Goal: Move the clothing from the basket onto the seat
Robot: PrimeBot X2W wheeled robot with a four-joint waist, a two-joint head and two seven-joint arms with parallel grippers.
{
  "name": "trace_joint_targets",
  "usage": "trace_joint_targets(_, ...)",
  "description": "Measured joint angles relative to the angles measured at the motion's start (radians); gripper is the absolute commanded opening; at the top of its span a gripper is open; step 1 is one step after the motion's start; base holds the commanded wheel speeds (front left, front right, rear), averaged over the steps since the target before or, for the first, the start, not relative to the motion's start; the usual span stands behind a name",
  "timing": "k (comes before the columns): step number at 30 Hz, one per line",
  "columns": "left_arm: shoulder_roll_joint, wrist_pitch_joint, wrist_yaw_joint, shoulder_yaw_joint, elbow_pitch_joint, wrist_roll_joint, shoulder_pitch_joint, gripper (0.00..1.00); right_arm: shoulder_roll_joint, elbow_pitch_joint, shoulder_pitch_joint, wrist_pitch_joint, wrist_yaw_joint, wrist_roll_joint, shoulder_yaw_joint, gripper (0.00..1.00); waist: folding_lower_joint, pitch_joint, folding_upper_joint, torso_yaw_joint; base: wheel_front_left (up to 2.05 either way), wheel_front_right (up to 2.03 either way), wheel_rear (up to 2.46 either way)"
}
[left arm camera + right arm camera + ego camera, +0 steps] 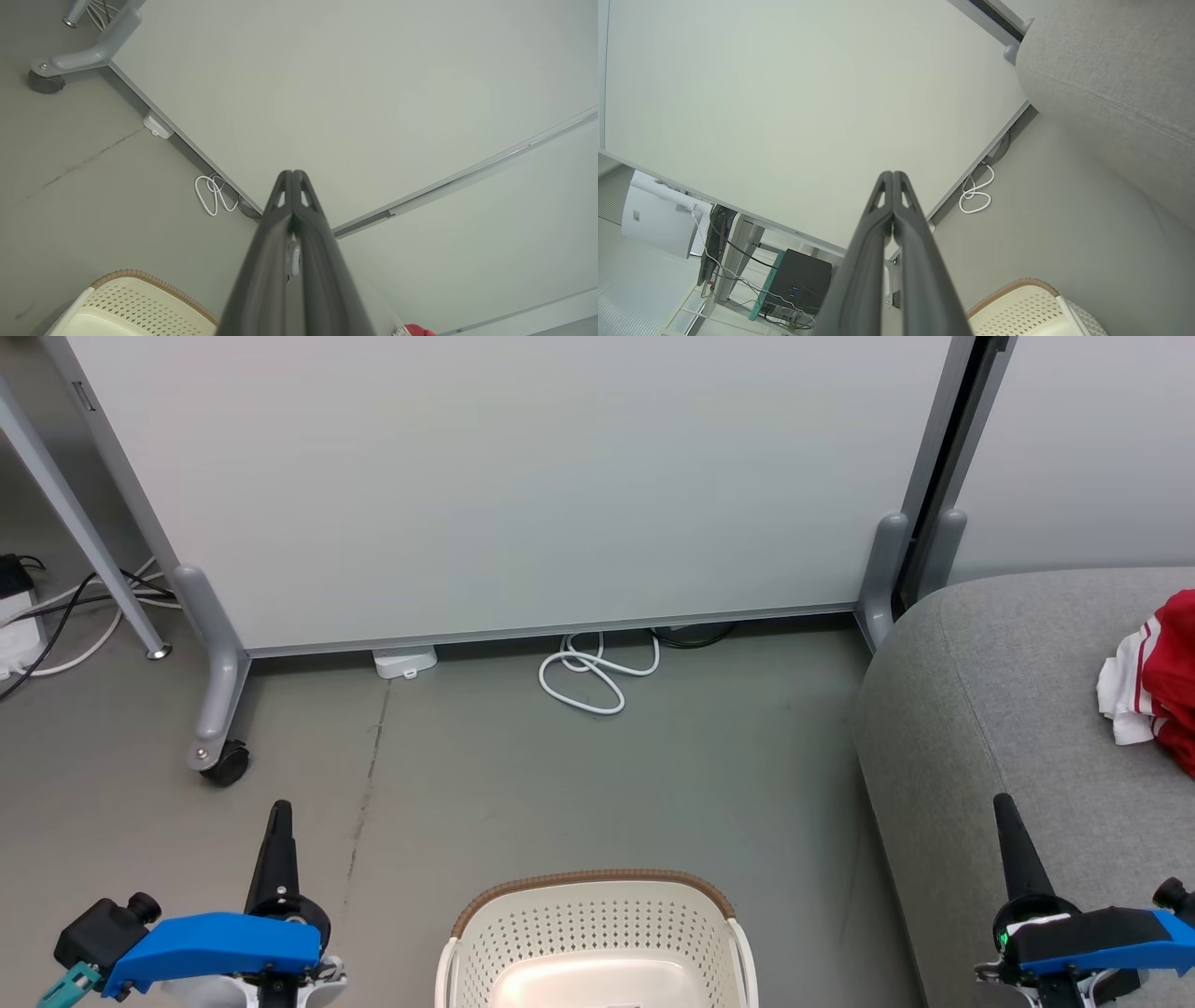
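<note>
The cream-white basket (597, 943) with its brown woven rim stands on the floor at the bottom middle of the head view; its visible inside is bare. Red clothing with white trim (1162, 677) lies on the grey seat (1008, 728) at the right edge. My left gripper (280, 812) is at the lower left, shut and holding nothing, left of the basket. My right gripper (1004, 803) is at the lower right, shut and holding nothing, over the seat's front edge. The left wrist view has the basket (135, 308) at its lower left and a scrap of red clothing (416, 330) at the bottom.
A pale wheeled partition (523, 476) stands behind, with a grey foot and caster (224, 761) at the left. A coiled white cable (593, 672) and a small white box (404, 662) lie on the grey floor at its base. More cables (56, 607) trail at the far left.
</note>
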Motion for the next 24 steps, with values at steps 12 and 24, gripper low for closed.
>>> trace_joint_targets(12, -0.003, 0.031, -0.002, 0.021, -0.005, -0.136, -0.009, 0.00, 0.001, -0.001, -0.011, 0.031, 0.000, 0.132, -0.002, 0.00, 0.0000, 0.007, 0.0000, -0.008, 0.00, 0.00, 0.00)
trace_joint_targets(24, -0.006, 0.061, -0.005, 0.038, -0.009, -0.248, -0.018, 0.00, 0.002, -0.002, -0.023, 0.062, 0.000, 0.239, -0.005, 0.00, 0.0000, 0.013, 0.0000, -0.016, 0.00, 0.00, 0.00)
